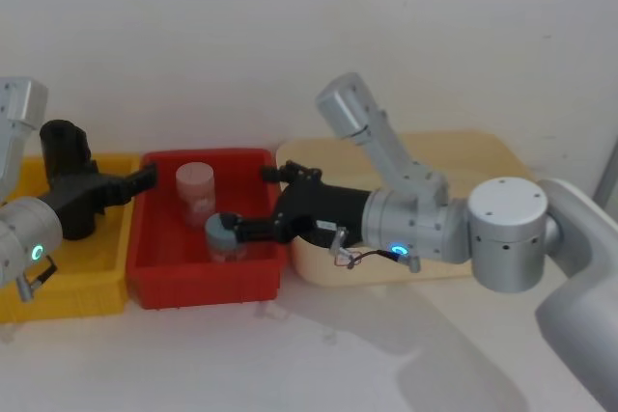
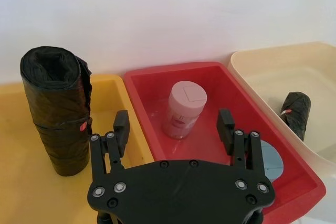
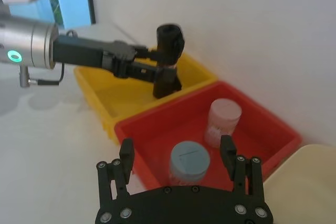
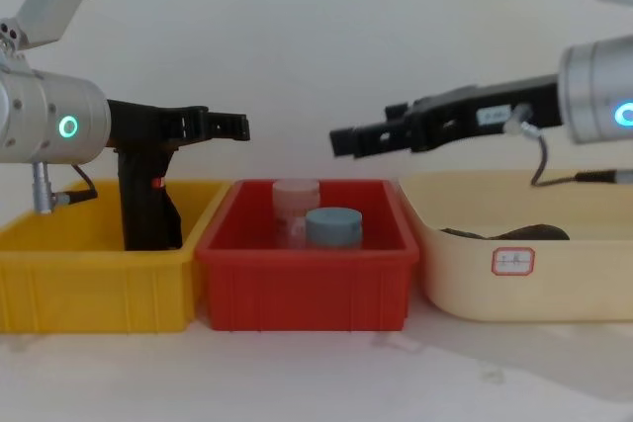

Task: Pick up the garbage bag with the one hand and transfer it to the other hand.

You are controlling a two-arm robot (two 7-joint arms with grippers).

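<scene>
Three bins stood side by side in a row on the table [image 1: 338, 354], close to the wall. In the left bin [image 1: 68, 291] the garbage bag [image 1: 66, 176] stood upright toward its far right part. The middle bin [image 1: 208, 287] held two jars, one jar [image 1: 194, 190] farther back and the other jar [image 1: 225, 236] nearer and slightly right of it. In the right bin [image 1: 463, 156] a second roll [image 2: 296, 111] lay on its side. The left gripper [image 4: 229, 126] hung just on the near side of the bag, reaching right over the edge shared with the middle bin. The right gripper [image 4: 346, 140] reached left above the middle bin's right part, well apart from the left one.
</scene>
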